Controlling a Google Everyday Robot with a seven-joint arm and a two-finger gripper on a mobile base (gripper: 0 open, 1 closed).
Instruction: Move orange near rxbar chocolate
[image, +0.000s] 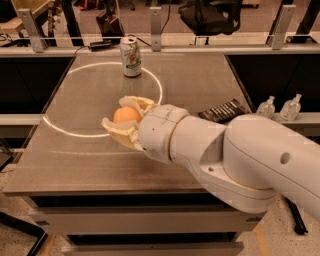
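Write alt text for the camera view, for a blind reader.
The robot's gripper holds an orange between its jaws at the middle of a table. A dark snack bar lies near the right edge; a soda can stands at the back.

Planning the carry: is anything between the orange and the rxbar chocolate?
Nothing visible but the robot's own arm. The tool holds the orange mid-table, the rxbar chocolate lies to its right, and the soda can stands far behind.

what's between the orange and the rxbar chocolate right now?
Camera view: only the arm's own wrist, behind the gripper closed on the orange; otherwise bare table up to the rxbar chocolate.
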